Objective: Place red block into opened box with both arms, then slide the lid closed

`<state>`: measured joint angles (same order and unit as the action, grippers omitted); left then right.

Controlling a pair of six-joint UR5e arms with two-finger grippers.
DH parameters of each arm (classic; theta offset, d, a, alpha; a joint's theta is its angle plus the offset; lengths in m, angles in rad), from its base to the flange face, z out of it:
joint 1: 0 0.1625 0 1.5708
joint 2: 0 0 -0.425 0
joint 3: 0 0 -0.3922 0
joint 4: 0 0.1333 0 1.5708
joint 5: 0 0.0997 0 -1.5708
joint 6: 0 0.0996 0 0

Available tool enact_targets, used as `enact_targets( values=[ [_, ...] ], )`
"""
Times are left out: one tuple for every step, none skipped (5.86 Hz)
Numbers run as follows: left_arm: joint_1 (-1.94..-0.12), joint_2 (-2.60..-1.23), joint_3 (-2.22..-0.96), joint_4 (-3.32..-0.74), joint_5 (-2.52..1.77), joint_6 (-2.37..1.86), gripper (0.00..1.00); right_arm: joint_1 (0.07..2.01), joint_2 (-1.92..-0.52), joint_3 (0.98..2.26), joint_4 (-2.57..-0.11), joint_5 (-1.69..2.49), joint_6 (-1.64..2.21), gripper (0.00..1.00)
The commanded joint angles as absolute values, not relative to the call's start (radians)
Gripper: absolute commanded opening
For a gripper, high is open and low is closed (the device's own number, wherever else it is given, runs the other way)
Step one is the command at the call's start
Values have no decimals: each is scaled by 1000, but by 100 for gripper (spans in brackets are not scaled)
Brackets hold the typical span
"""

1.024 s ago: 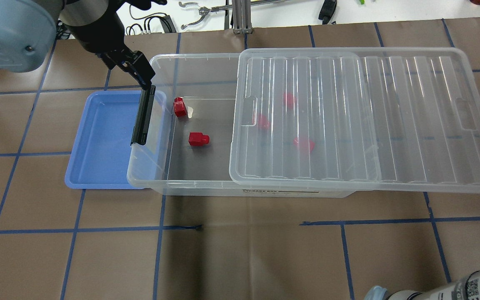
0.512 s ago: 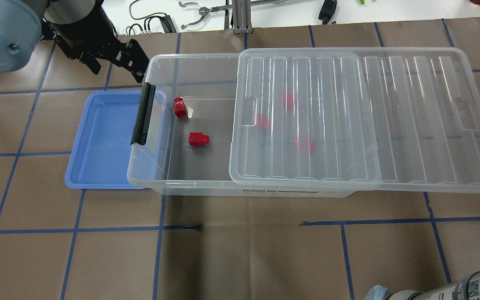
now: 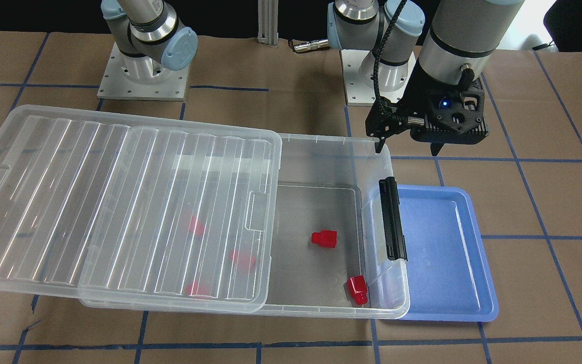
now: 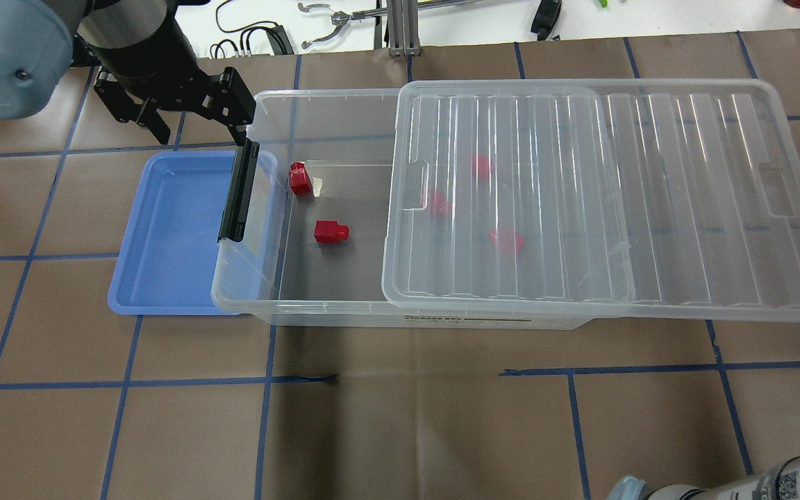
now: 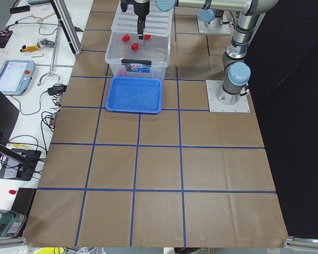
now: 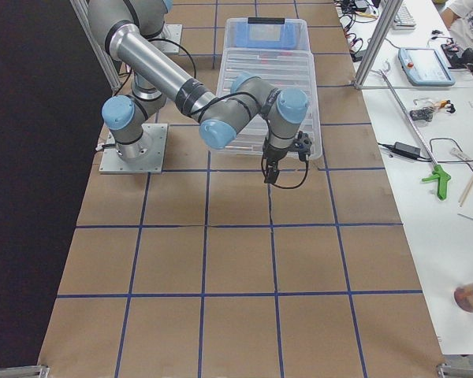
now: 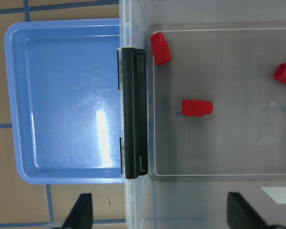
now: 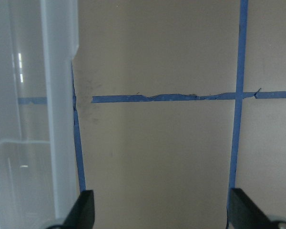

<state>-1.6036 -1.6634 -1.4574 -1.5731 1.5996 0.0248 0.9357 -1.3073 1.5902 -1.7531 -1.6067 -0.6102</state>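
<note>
Two red blocks [image 4: 299, 179] [image 4: 331, 232] lie on the floor of the uncovered part of the clear box [image 4: 330, 314]; three more show dimly under the lid [image 4: 685, 194]. The lid covers the box's right part and overhangs its right end. My left gripper [image 4: 198, 128] hangs open and empty over the box's far left corner, by the far end of the black latch [image 4: 239, 191]. In the left wrist view its gripper [image 7: 162, 214] straddles the box's short wall, with red blocks [image 7: 160, 47] [image 7: 197, 108] ahead. My right gripper [image 8: 162, 210] is open and empty beside the lid's [image 8: 57, 119] right end.
A blue tray [image 4: 164, 236] lies against the box's left end, partly under its rim, with nothing in it. Brown paper with blue tape lines covers the table [image 4: 400, 417]. Cables and tools lie on the white bench [image 4: 344, 28] beyond the far edge.
My left gripper has come off the latch's far end, turned and now hangs with its fingers spread wide. The right gripper has edged slightly toward the lid's end. Blocks, box and lid have not moved.
</note>
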Motion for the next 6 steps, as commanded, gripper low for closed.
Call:
enact_targets(
  values=[
    [-1605, -1661, -1459, -1582, 1595, 28, 98, 942, -1350, 1638, -1761, -1597, -585, 100],
    [-1605, -1663, -1460, -1574, 1595, 32, 98, 951, -1371, 1670, -1763, -1597, -554, 100],
    [-1605, -1660, -1463, -1568, 1597, 40, 98, 963, -1380, 1692, -1763, -1594, -548, 100],
    [-1603, -1658, -1463, -1568, 1597, 40, 98, 974, -1381, 1701, -1763, -1592, -546, 100],
    [-1603, -1657, -1463, -1566, 1597, 35, 98, 983, -1381, 1701, -1763, -1592, -532, 100],
    [-1600, -1652, -1463, -1556, 1595, 34, 98, 1009, -1381, 1703, -1763, -1592, -523, 100]
  ],
)
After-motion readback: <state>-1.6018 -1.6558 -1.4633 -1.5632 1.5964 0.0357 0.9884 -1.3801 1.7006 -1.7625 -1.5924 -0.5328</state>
